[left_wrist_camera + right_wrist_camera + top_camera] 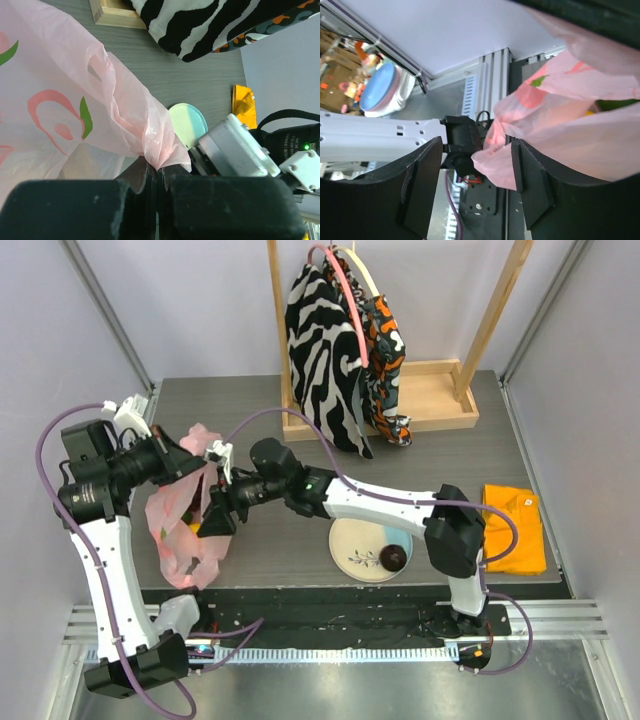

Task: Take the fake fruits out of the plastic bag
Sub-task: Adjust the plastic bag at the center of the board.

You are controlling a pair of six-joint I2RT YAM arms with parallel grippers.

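The plastic bag (170, 515) is held up over the left of the worktop (450, 455), its rim clamped in the left claw (157, 172). At its mouth the right claw (475, 165) is set, jaws apart; fake fruits (192, 529) lie below, inside.

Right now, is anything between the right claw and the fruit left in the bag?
Yes: a fold of the plastic bag sits between the right gripper's open fingers, with the yellow fruit behind the film.
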